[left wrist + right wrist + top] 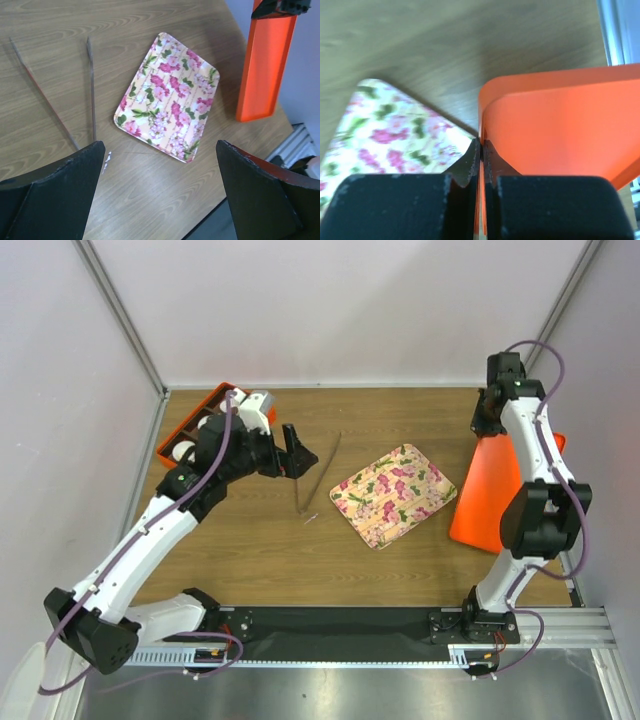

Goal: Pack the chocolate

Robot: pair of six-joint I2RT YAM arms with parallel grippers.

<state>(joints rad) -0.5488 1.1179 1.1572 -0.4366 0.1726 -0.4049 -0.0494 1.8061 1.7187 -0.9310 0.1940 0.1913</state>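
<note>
No chocolate pieces can be made out in any view. My left gripper (pixel 291 448) is open and empty above the table, just right of an orange box (pixel 178 440) holding white paper cups (pixel 183 451). In the left wrist view its jaws (pixel 159 147) stand wide apart over bare wood. My right gripper (pixel 490 426) is shut on the rim of an orange lid (pixel 490 495), which it holds tilted up on edge at the right. The right wrist view shows the fingers (pixel 481 150) pinching that orange rim (pixel 555 130).
A pink-flowered tray (pixel 393 493) lies mid-table and is empty; it also shows in the left wrist view (pixel 167 95) and the right wrist view (pixel 385 125). Metal tongs (pixel 318 475) lie between the left gripper and the tray. Grey walls enclose three sides.
</note>
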